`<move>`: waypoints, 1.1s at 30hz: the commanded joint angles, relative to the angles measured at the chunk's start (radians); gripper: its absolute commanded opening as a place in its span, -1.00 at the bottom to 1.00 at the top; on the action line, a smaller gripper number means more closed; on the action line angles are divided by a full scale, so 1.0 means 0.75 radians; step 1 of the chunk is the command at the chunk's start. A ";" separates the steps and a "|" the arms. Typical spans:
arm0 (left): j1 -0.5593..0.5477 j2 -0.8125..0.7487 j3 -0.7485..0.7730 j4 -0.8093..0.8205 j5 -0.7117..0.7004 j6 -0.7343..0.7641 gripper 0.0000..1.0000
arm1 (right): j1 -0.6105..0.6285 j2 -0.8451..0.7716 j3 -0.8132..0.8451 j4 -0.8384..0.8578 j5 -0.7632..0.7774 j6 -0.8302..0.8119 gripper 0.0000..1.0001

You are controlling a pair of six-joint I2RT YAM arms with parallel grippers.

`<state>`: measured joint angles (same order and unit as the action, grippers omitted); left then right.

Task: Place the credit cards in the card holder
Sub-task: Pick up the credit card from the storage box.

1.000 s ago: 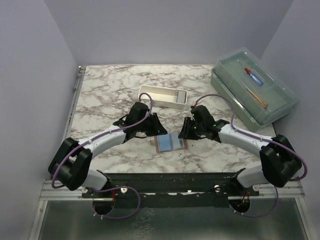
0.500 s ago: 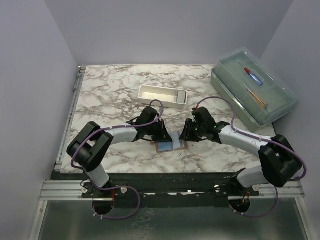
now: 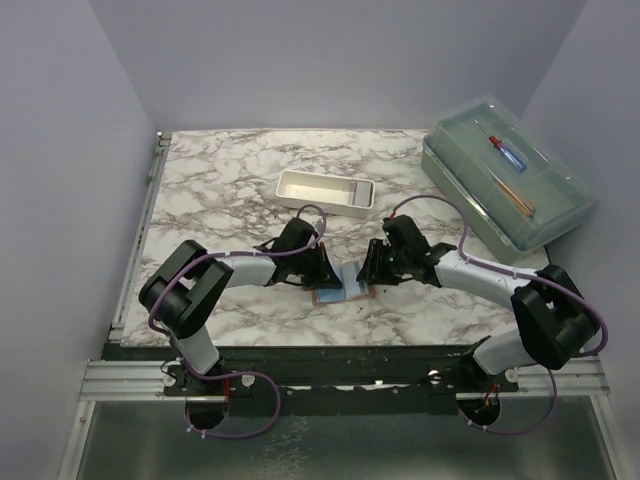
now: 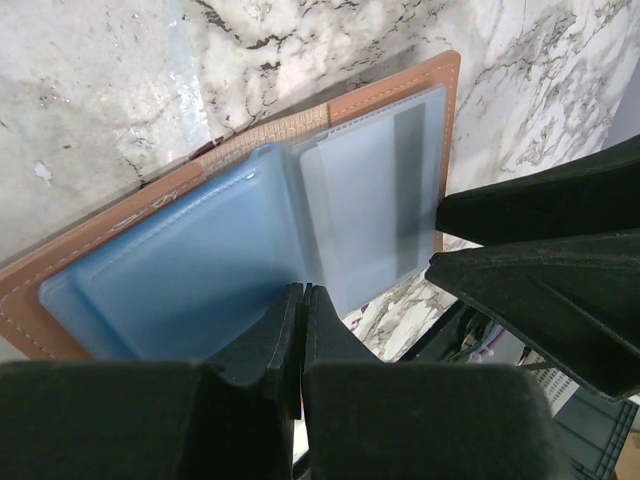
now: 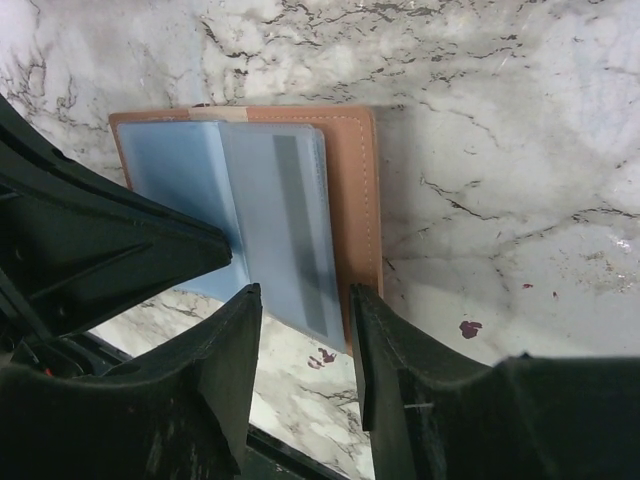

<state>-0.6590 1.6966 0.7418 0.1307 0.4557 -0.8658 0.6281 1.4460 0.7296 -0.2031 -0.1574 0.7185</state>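
The card holder (image 3: pixel 330 297) lies open near the table's front edge, tan rim (image 4: pixel 390 95) up and blue-grey panels inside. A pale credit card (image 5: pixel 285 220) with a grey stripe lies over its right half (image 5: pixel 355 200); the same credit card (image 4: pixel 370 210) shows in the left wrist view. My left gripper (image 3: pixel 322 272) is shut, its fingertips (image 4: pixel 303 290) resting at the wallet's middle fold on the near edge, with nothing visible between them. My right gripper (image 3: pixel 372 265) is open, its gap (image 5: pixel 305 300) over the card's right edge, one finger on each side.
A white tray (image 3: pixel 325 191) stands behind the grippers. A large clear lidded box (image 3: pixel 505 185) sits at the back right. The two grippers are nearly touching over the wallet. The table's front edge and the metal rail lie just below the wallet.
My left gripper has swung right onto the wallet and closed. The right gripper has stayed in place with its jaws slightly wider. More of the wallet is now covered.
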 commanded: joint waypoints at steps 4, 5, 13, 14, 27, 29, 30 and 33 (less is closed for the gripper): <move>-0.007 0.021 -0.032 0.016 -0.051 0.000 -0.99 | -0.005 0.016 -0.024 0.021 -0.027 0.017 -0.07; -0.007 0.020 -0.034 0.016 -0.051 -0.001 -0.99 | -0.005 0.016 -0.026 0.031 -0.040 0.018 -0.08; -0.007 0.019 -0.040 0.020 -0.053 -0.001 -1.00 | -0.004 -0.033 -0.028 0.081 -0.098 0.016 -0.24; -0.007 0.019 -0.042 0.020 -0.053 -0.002 -1.00 | -0.003 -0.037 -0.026 0.081 -0.103 0.018 -0.24; -0.007 0.027 -0.046 0.024 -0.049 -0.003 -1.00 | -0.001 -0.084 -0.013 0.072 -0.134 0.022 -0.26; -0.007 0.027 -0.045 0.024 -0.047 -0.003 -1.00 | -0.001 -0.078 -0.013 0.079 -0.148 0.022 -0.26; -0.007 0.026 -0.047 0.026 -0.047 -0.003 -1.00 | -0.001 -0.075 -0.012 0.088 -0.156 0.022 -0.26; -0.005 0.023 -0.049 0.025 -0.047 -0.005 -1.00 | 0.000 -0.074 -0.016 0.120 -0.190 0.022 -0.26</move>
<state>-0.6586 1.6966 0.7269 0.1562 0.4522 -0.8749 0.6281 1.3998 0.7185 -0.1566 -0.2489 0.7326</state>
